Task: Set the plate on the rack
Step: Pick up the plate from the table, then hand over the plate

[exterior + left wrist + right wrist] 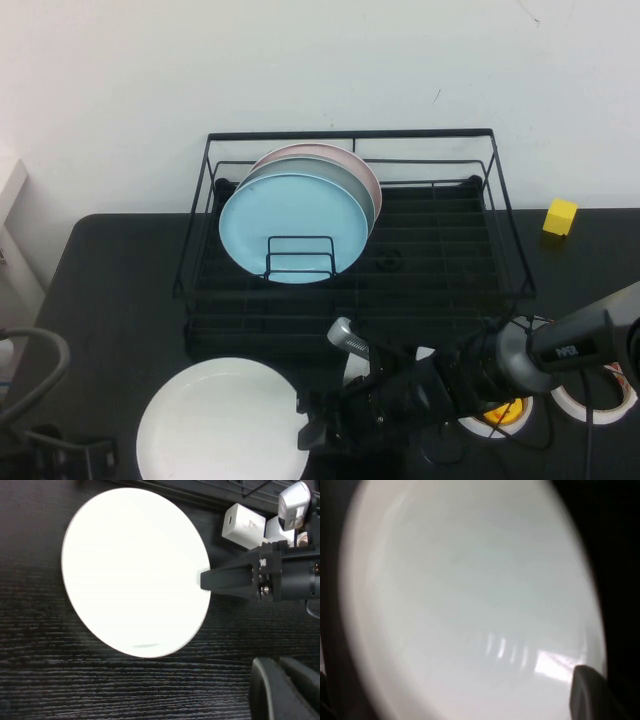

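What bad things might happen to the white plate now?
1. The right gripper touches only the very edge of the white plate, so the glossy plate may slip or tip when lifted.
2. The rack has a raised rail, and the plate might bump it going in.
3. The light blue plate and pink plate already lean there and could get knocked.
The left gripper waits nearby.
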You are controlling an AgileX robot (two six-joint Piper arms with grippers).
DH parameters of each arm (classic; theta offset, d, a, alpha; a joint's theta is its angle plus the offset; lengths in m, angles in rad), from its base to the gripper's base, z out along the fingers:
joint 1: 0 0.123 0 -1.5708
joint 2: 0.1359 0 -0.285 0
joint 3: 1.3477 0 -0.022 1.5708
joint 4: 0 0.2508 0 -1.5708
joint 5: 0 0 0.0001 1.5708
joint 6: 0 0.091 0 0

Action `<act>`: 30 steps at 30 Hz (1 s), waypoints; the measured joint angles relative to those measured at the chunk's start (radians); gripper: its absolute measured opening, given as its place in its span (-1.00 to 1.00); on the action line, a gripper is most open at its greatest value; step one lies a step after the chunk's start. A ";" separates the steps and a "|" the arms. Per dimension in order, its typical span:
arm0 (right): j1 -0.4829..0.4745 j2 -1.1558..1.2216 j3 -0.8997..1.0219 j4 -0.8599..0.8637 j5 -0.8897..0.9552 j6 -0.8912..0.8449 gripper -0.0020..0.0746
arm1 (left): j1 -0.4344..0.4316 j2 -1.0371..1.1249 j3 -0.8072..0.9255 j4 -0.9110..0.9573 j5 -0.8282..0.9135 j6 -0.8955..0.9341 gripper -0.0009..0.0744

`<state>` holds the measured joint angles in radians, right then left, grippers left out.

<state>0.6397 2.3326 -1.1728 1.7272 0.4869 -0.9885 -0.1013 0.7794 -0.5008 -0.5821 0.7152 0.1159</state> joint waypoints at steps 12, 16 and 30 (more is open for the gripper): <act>0.000 -0.187 0.000 -0.276 -0.007 0.007 -0.91 | 0.000 0.000 0.000 -0.114 0.000 0.012 -0.98; 0.000 -0.333 0.000 -0.498 -0.010 0.059 -0.91 | 0.000 0.000 0.000 -0.230 0.009 0.048 -0.98; 0.000 -0.693 0.002 -1.066 0.099 0.330 -0.92 | 0.000 0.000 -0.099 -0.229 0.008 0.227 0.18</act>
<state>0.6397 1.6396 -1.1709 0.6607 0.5862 -0.6583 -0.1013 0.7794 -0.5993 -0.8115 0.7227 0.3430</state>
